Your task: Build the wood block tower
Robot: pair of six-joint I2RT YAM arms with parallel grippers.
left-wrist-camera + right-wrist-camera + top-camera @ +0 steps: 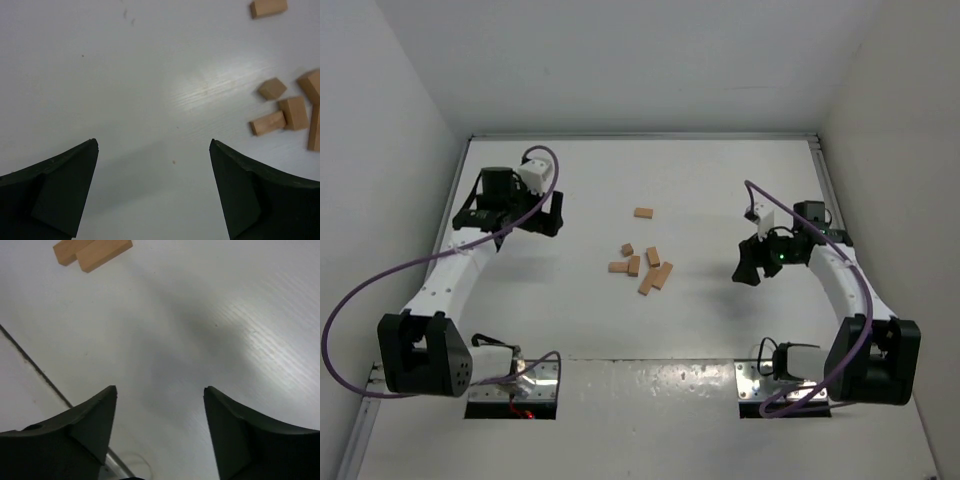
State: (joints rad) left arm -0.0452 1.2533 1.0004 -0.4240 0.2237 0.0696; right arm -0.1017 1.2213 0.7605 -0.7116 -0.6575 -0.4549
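Observation:
Several tan wood blocks lie loose and flat at the table's middle: a cluster (642,267) and one single block (643,212) behind it. No tower stands. My left gripper (550,215) is open and empty, left of the blocks. In the left wrist view, the left gripper (154,145) is over bare table, with the cluster (285,115) at the right edge and the single block (268,7) at top right. My right gripper (748,264) is open and empty, right of the cluster. In the right wrist view, the right gripper (160,390) has two long blocks (95,252) at top left.
White walls close the table in on the left, back and right. A seam in the tabletop (35,367) runs near the right gripper. Metal base plates (775,378) and purple cables (380,275) lie at the near edge.

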